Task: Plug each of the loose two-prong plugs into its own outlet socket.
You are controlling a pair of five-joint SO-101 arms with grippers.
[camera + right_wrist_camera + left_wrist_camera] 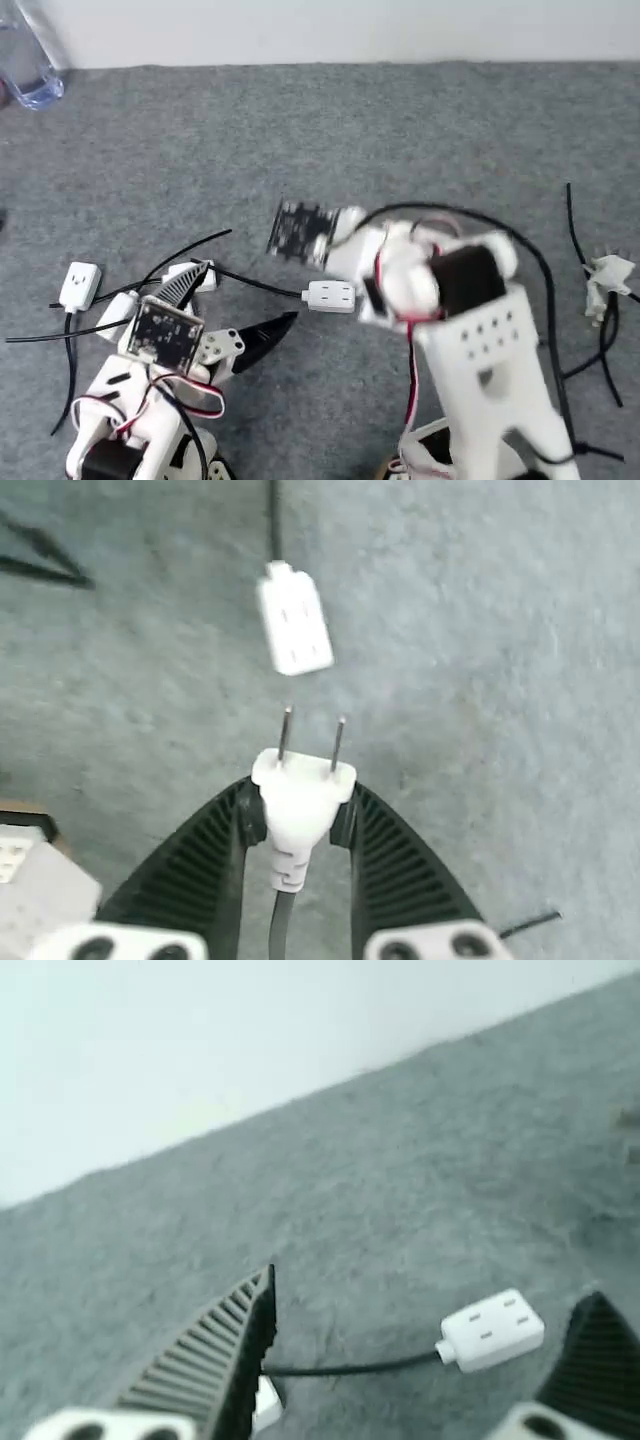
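From above, my left arm (130, 400) sits at the near corner of the grey desk (400, 130). My left jaws are released and spread wide. A black cord (255, 284) runs between them to a white outlet socket (330, 296), which lies close against my right arm (470, 330). A second socket (79, 285) lies on the outer side of my left arm among crossing black cords. A clear bottle (30, 70) stands at the far corner, and a small white cord end (606, 278) lies in tangled cable beyond my right arm.

From my left wrist, the outlet socket (492, 1331) rests on the desk between my two ribbed fingers (215, 1360), and its cord leads back toward one of them.

From my right wrist, my right jaws are clenched on the white two-prong plug (300, 800). Its prongs point at the outlet socket (295, 620), near but apart from it, with bare desk between them.
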